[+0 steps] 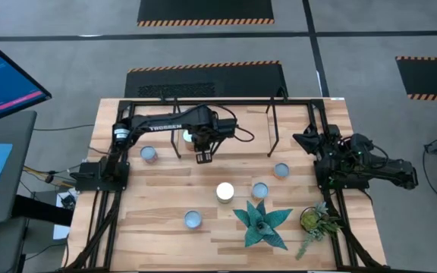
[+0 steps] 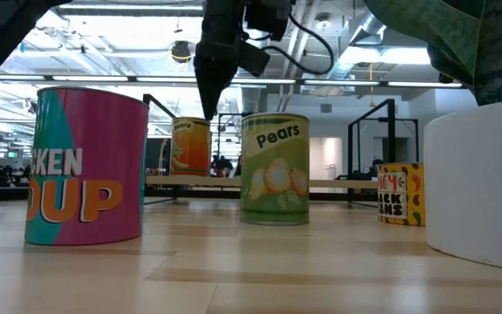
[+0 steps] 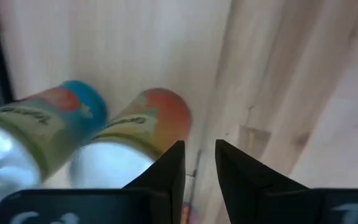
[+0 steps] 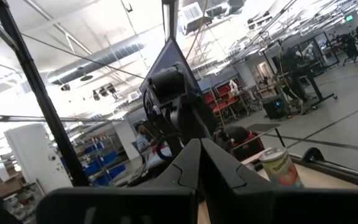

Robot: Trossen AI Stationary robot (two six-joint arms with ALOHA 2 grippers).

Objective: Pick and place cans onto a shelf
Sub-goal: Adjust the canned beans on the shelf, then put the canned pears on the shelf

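My left gripper (image 1: pixel 203 157) hangs over the shelf's near side, fingers pointing down, slightly open and empty (image 3: pixel 199 165). It also shows in the low view (image 2: pixel 209 98). An orange-labelled can (image 2: pixel 190 145) stands upright on the shelf's light wooden surface (image 2: pixel 234 180), just beyond the gripper (image 1: pixel 188 136). The left wrist view shows this can (image 3: pixel 138 127) beside a blue-bottomed can (image 3: pixel 55 118). Another can (image 1: pixel 149 155) stands to the left. Several cans (image 1: pixel 281 170) (image 1: pixel 260 189) (image 1: pixel 225 192) (image 1: pixel 193 220) stand upright on the table. My right gripper (image 4: pixel 199 149) is shut and empty at the table's right.
Two potted green plants (image 1: pixel 262 224) (image 1: pixel 317 221) stand near the table's near right edge. The shelf's thin black rods (image 1: pixel 271 129) rise at the far middle. The black table frame (image 1: pixel 101 205) runs along both sides. My right arm (image 1: pixel 355 163) rests folded at the right edge.
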